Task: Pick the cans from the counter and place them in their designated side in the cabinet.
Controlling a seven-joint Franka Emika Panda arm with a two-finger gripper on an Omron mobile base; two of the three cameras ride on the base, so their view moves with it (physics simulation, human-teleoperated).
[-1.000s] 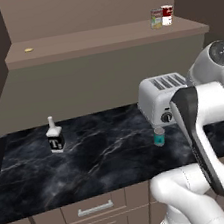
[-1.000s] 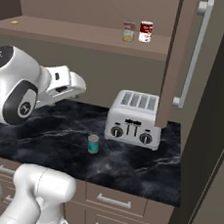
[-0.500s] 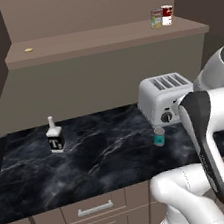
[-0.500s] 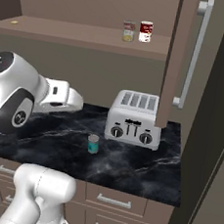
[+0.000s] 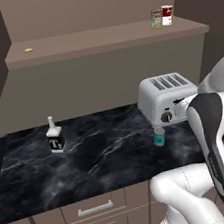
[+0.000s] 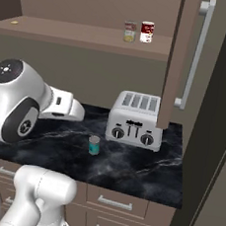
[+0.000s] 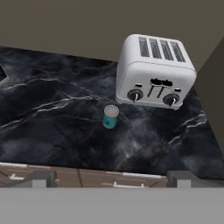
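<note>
The teal-blue can (image 5: 159,136) (image 6: 94,145) (image 7: 110,116) stands upright on the black marble counter (image 5: 90,157) (image 6: 128,169) (image 7: 52,122), just in front of the toaster. The beige-yellow can (image 5: 157,19) (image 6: 130,31) stands on the cabinet shelf (image 5: 98,37) (image 6: 69,33), touching or nearly touching a red-and-white can (image 5: 167,15) (image 6: 147,32). My gripper (image 7: 112,180) is open, its fingertips (image 7: 41,178) wide apart and empty. It hangs high over the counter's front edge, and the teal can lies ahead of it and below.
A white four-slot toaster (image 5: 167,97) (image 6: 136,120) (image 7: 155,72) stands behind the teal can. A small white-capped bottle (image 5: 54,136) is at the counter's left. The open cabinet door (image 6: 188,59) hangs beside the toaster. A tiny yellow bit (image 5: 28,49) lies on the shelf's left.
The arm has swung down and back toward the counter's front. The cans, toaster and bottle have not moved.
</note>
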